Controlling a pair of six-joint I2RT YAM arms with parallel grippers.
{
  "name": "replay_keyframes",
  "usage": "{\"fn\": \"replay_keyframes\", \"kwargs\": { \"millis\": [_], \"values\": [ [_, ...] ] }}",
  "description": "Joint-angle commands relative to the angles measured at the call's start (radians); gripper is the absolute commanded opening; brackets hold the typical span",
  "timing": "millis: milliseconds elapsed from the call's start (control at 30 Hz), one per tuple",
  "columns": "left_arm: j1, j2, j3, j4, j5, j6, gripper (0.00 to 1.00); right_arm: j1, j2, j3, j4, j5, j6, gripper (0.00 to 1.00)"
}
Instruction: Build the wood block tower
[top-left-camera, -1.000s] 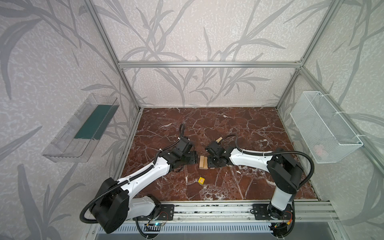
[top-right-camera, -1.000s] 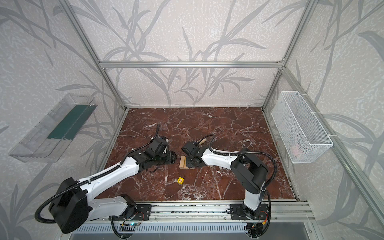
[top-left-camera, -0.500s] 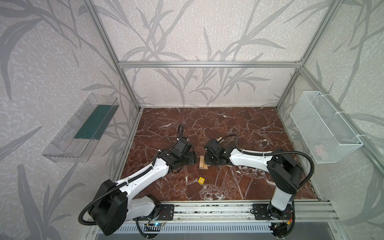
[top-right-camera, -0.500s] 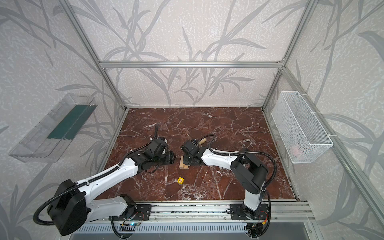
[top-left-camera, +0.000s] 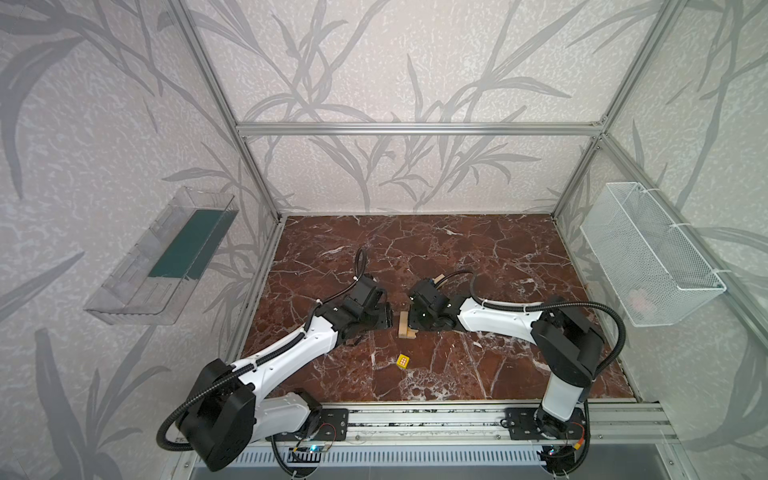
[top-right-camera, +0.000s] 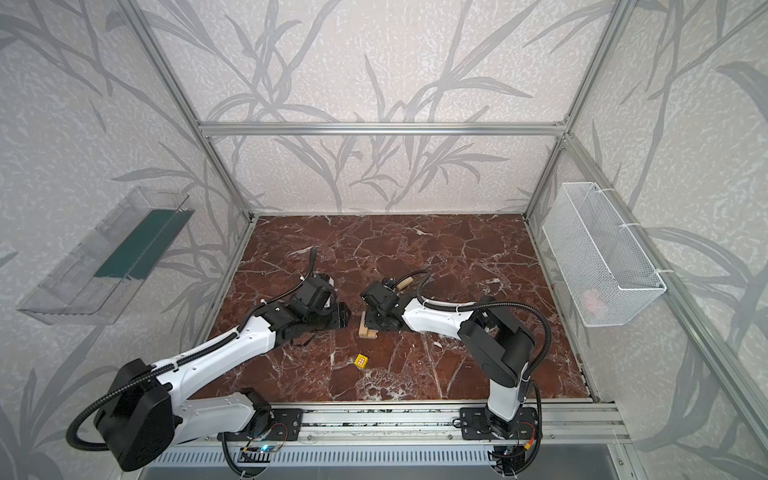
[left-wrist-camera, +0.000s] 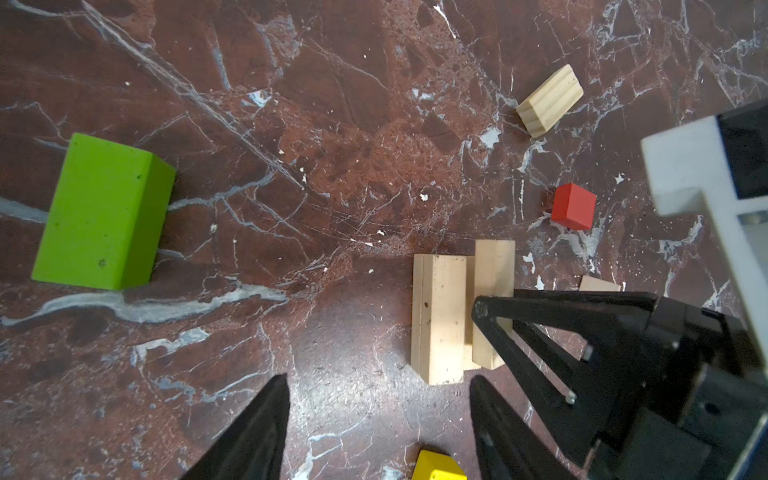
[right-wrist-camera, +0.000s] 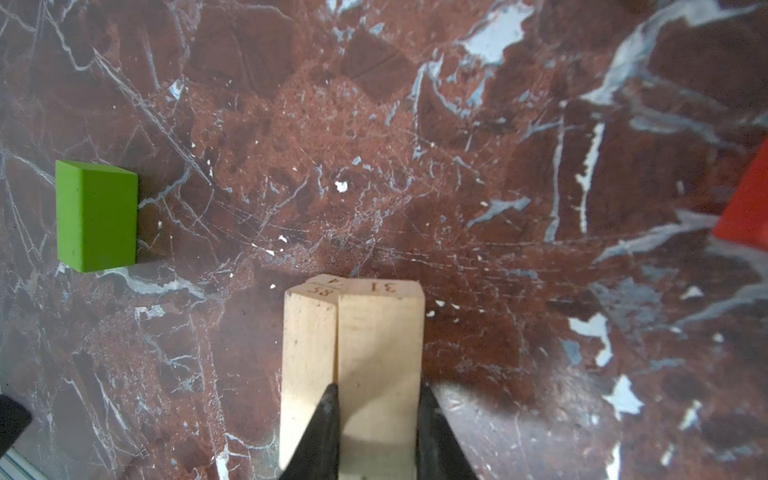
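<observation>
Tabletop: red-brown marble slab with pale veins (top-left-camera: 478, 257) (top-right-camera: 436, 249).
Tower: a low stack of pale plain-wood bars (top-left-camera: 404, 328) (top-right-camera: 365, 329) (left-wrist-camera: 438, 316) stands near the middle of the tabletop, slightly toward its front edge. Two bars lie side by side on top, with more pale wood under them.
Right gripper (right-wrist-camera: 376, 388): jaws narrow, pinching the top bar marked 31 (right-wrist-camera: 380, 332). A narrow gap separates that bar from its neighbour bar (right-wrist-camera: 309, 353) along one long side.
Left gripper (left-wrist-camera: 378, 380) (top-left-camera: 388, 318): jaws wide apart and holding nothing. It is low over the marble, just beside the stack on the side toward the left edge.
Lime-green painted wood block (left-wrist-camera: 104, 212) (right-wrist-camera: 97, 216): lies alone on the marble, well apart from the stack. It is hidden in both top views.
Small red wood cube (left-wrist-camera: 572, 206): near the stack, not touching it.
Yellow cube with a red window mark (top-left-camera: 402, 360) (top-right-camera: 361, 360): between the stack and the front edge, apart from both.
Pale wood piece with bevelled top (left-wrist-camera: 548, 99): lies apart from the red cube and the stack.
</observation>
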Motion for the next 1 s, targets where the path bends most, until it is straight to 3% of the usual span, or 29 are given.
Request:
{"fn": "replay_keyframes", "kwargs": {
  "millis": [0, 967],
  "values": [
    [0.005, -0.015, -0.01, -0.002, -0.017, -0.009, 0.67, 0.003, -0.005, -0.016, 0.011, 0.003, 0.009, 0.26],
    [0.006, -0.008, -0.006, 0.0, -0.011, -0.005, 0.67, 0.001, -0.074, -0.051, 0.031, -0.046, 0.008, 0.33]
  ]
}}
